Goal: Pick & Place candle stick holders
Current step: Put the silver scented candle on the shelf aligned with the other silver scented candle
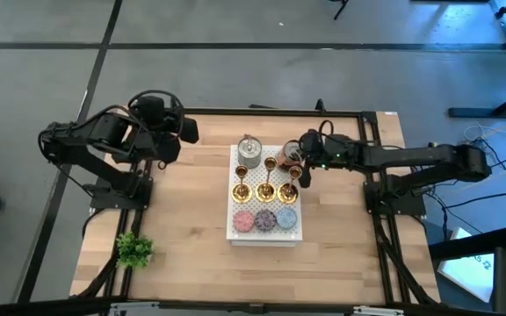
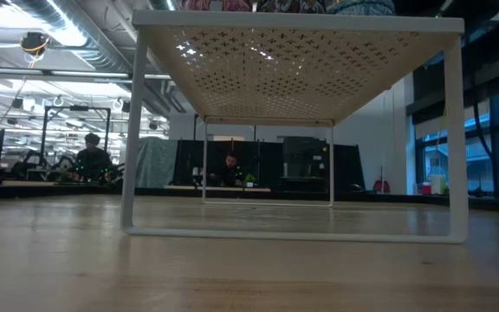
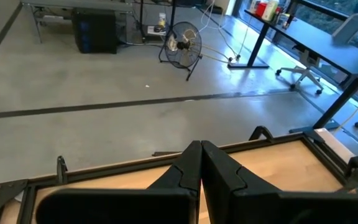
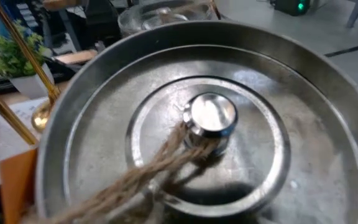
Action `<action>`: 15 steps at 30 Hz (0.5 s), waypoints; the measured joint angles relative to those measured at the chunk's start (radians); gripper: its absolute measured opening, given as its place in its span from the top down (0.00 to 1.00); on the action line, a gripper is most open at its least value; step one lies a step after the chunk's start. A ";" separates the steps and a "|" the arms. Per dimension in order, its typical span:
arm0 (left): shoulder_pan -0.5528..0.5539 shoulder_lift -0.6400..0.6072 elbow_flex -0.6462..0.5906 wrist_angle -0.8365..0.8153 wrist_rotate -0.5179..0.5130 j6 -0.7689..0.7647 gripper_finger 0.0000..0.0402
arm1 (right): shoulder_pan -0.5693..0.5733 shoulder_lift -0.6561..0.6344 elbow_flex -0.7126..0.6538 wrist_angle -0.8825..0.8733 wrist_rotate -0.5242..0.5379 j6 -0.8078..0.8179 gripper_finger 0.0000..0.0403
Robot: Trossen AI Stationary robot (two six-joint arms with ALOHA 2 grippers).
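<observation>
Two grippers: my right gripper [image 1: 299, 161] spread wide over a silvery round lidded pot [image 4: 191, 124].
My left gripper [image 3: 201, 163] is pressed shut, empty; shiny brass candlestick holders [image 1: 266, 189] stand just beside my right jaws.

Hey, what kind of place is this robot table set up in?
Probably an open lab or workshop: bare concrete floor with dark floor lines, a standing fan, workbenches where a seated person works, and exposed ceiling ducts.
</observation>
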 joint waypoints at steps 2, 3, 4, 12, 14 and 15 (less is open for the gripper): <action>0.006 0.000 0.000 0.000 0.008 0.009 0.99 | 0.000 0.016 0.000 0.016 0.000 0.000 0.11; 0.006 0.000 0.000 0.000 0.012 0.013 0.99 | 0.000 0.020 0.000 0.015 0.000 0.000 0.11; 0.006 0.000 0.000 0.000 0.015 0.016 0.99 | 0.000 0.022 0.000 0.013 0.000 0.000 0.11; 0.006 0.000 0.000 0.000 0.019 0.023 0.99 | -0.004 0.030 0.001 0.012 0.027 -0.012 0.11; 0.006 0.000 0.000 0.000 0.019 0.031 0.99 | -0.005 0.038 0.001 0.007 0.027 -0.014 0.11; 0.006 0.000 0.000 0.000 0.019 0.035 0.99 | -0.005 0.042 0.001 0.009 0.027 -0.018 0.11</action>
